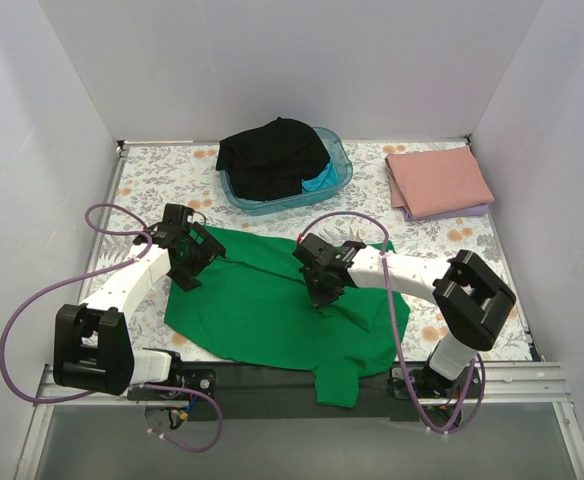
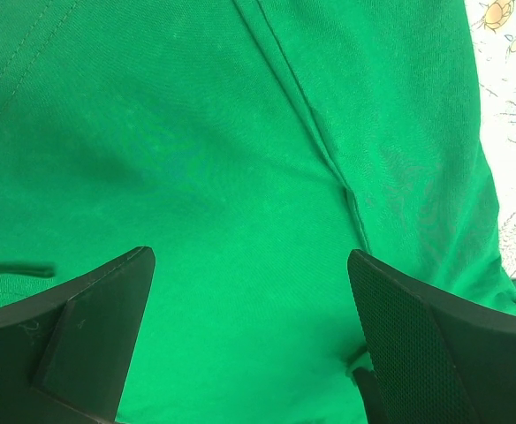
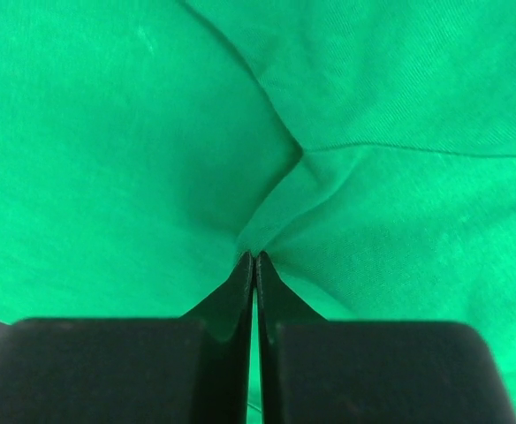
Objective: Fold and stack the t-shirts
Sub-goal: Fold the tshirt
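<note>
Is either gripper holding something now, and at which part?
The right gripper is shut on the green t-shirt, pinching a fold in the cloth's interior, not an edge. The left gripper is open and holds nothing.

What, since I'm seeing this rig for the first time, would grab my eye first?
The bright green t-shirt spread over the near middle of the table: the right gripper is pinched shut on a fold of it, and the left gripper is open over the cloth. Behind it stands a blue tub heaped with a black t-shirt, and a folded pink t-shirt lies at the far right corner.
</note>
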Controlling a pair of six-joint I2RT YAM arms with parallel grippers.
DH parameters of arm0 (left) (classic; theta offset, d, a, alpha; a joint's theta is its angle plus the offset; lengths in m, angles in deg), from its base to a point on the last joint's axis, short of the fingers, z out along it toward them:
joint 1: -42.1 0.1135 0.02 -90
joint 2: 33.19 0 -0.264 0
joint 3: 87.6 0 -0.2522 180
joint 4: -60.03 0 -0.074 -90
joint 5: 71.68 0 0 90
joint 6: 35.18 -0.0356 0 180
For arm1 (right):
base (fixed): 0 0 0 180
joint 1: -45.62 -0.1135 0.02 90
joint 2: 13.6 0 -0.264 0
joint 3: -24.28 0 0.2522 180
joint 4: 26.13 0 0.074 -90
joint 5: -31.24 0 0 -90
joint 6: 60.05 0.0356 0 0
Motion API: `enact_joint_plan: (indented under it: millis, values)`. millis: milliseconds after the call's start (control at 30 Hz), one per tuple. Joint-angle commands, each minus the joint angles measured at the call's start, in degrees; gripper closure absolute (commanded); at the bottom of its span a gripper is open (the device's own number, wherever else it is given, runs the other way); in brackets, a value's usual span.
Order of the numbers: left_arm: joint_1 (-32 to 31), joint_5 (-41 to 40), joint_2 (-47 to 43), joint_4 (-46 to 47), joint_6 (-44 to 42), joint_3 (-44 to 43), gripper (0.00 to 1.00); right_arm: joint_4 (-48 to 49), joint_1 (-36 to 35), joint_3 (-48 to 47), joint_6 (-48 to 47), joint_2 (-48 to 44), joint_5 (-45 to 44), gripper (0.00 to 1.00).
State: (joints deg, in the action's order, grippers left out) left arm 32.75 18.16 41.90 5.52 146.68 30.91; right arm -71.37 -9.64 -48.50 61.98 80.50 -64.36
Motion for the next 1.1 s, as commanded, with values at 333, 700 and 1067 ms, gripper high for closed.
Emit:
enact_joint_plan:
  millis: [333, 700, 1067]
  values:
    - [0.2, 2.7, 1.5, 2.0, -1.6, -4.7, 0.09, -0.3, 3.2, -3.1, 1.8, -6.7, -0.3, 0.02]
    - [0.6, 3.9, 21.0, 9.9, -3.6, -17.3, 0.08, 6.8, 27.8, 4.3, -6.5, -10.5, 5.0, 0.02]
    - [7.9, 6.8, 34.1, 14.9, -4.2, -16.5, 0.08, 15.2, 38.6, 2.2, -11.9, 3.6, 11.0, 0.05]
